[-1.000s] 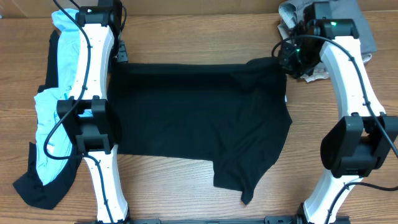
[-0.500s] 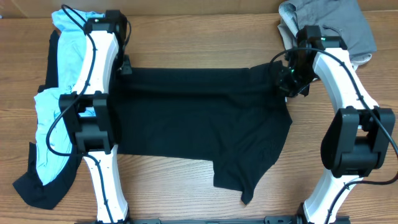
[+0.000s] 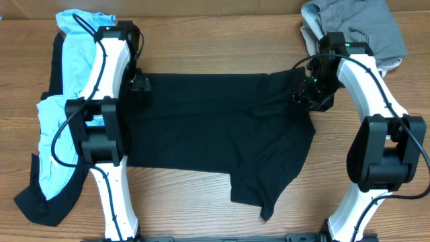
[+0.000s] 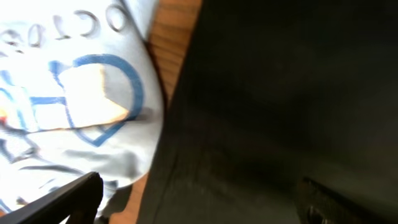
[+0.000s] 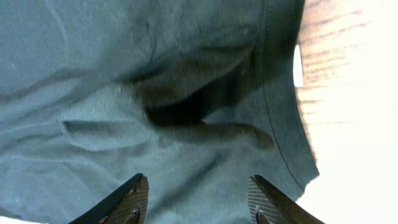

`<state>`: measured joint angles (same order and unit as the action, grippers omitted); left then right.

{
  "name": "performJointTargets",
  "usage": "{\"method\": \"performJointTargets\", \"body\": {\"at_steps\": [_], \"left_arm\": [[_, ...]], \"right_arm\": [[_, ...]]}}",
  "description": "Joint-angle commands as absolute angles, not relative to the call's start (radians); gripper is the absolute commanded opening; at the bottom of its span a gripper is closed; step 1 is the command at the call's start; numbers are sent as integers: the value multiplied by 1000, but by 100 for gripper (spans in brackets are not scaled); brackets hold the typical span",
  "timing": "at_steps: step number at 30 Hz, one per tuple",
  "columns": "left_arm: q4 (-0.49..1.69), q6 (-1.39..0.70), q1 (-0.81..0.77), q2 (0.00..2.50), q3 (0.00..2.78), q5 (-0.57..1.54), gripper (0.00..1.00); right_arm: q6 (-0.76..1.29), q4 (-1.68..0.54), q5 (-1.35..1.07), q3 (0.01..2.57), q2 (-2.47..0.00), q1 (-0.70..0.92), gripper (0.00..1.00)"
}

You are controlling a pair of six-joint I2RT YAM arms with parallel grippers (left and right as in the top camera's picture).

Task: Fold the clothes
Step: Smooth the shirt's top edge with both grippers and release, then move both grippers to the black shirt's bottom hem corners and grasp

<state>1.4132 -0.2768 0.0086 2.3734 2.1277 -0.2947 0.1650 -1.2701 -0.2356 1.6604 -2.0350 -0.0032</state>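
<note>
Lying flat across the middle of the bench (image 3: 222, 47), the black shirt (image 3: 215, 134) has its far edge drawn fairly straight. That is likely why an arm stands at each far corner: the pair look to have stretched the cloth out before a fold. The left claw (image 3: 141, 84) hangs over the left corner with its fingers (image 4: 68, 199) spread wide and nothing between them, the light-blue tee (image 4: 74, 93) just beside. The right claw (image 3: 310, 94) is parted too, empty above rumpled cloth near the white label (image 5: 297, 65). The grey piece (image 3: 366, 23) lies well apart at the far right.

A second ago both claws sat farther toward the back of the bench. Since then they have come nearer over the shirt, and its far edge has settled slightly nearer.
</note>
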Motion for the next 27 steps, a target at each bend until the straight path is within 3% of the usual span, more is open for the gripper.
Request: {"method": "performJointTargets", "body": {"at_steps": [1, 9, 13, 15, 20, 27], "left_arm": [[1485, -268, 12, 2335, 2352, -255, 100], [1653, -268, 10, 2177, 2686, -207, 100], [1690, -255, -2, 2065, 2690, -169, 100], [1689, -229, -15, 2016, 2673, -133, 100], [1690, -219, -79, 1864, 2539, -151, 100], [1681, -440, -125, 1629, 2119, -318, 100]], "right_arm": [[175, -1291, -233, 1745, -1899, -4, 57], [181, -1363, -243, 1790, -1599, -4, 67], [189, -1399, -253, 1790, -1488, 6, 67], [207, -1422, -251, 1790, -1445, 7, 62], [231, -1470, -237, 1786, -1320, 19, 57], [271, -1533, -196, 1703, -1177, 73, 61]]}}
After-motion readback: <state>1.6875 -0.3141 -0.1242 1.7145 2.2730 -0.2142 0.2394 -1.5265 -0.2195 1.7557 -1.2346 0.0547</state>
